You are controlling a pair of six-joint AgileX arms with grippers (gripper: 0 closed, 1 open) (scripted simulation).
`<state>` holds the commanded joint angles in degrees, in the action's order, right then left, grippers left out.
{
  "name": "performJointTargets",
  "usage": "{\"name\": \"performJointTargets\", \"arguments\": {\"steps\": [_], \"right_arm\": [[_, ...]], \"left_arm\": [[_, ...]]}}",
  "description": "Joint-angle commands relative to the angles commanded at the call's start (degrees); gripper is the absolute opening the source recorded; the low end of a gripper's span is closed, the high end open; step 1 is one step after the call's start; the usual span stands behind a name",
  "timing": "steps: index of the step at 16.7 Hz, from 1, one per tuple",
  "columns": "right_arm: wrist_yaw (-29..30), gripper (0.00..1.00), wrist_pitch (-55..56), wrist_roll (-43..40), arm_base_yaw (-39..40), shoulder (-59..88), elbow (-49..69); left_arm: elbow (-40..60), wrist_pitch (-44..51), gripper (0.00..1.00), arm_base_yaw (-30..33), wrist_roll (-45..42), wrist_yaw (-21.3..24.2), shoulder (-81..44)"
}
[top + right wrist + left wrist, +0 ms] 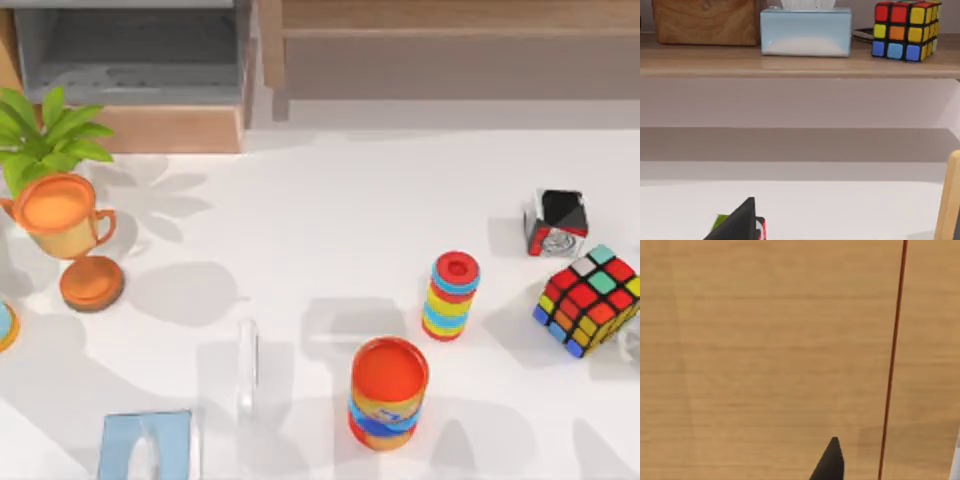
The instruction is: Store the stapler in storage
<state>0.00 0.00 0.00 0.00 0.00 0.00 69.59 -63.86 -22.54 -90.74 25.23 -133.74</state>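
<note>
Near table's front edge, stapler (247, 368)

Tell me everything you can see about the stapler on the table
The stapler is a slim, pale, almost see-through bar, very narrow from above. It lies on the white table, its length running toward the table's back and front, between the light blue tissue box and the orange can, touching neither. Nothing grips it.

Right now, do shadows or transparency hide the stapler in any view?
Top view: the slim, almost see-through whitish stapler barely stands out from the white table, with soft grey shadows lying around it. Left wrist view: plain wood close up.
</note>
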Motion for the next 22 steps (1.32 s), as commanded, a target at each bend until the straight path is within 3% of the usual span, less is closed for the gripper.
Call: {"name": "performJointTargets", "arguments": {"steps": [4,5,15,22], "right_arm": [[0.0,1.0,0.0,0.0,0.0,0.0,0.0],[0.0,1.0,0.0,0.0,0.0,0.0,0.0],[0.0,1.0,0.0,0.0,0.0,0.0,0.0],[0.0,1.0,0.0,0.0,0.0,0.0,0.0]], "left_arm": [[0.0,0.0,0.02,0.0,0.0,0.0,0.0],[0.0,0.0,0.0,0.0,0.0,0.0,0.0],[-1.06,-0.14,0.0,-0.57,0.29,0.22,0.18],[-15.08,-7.3,0.0,-3.96,0.14,3.69,6.31]]}}
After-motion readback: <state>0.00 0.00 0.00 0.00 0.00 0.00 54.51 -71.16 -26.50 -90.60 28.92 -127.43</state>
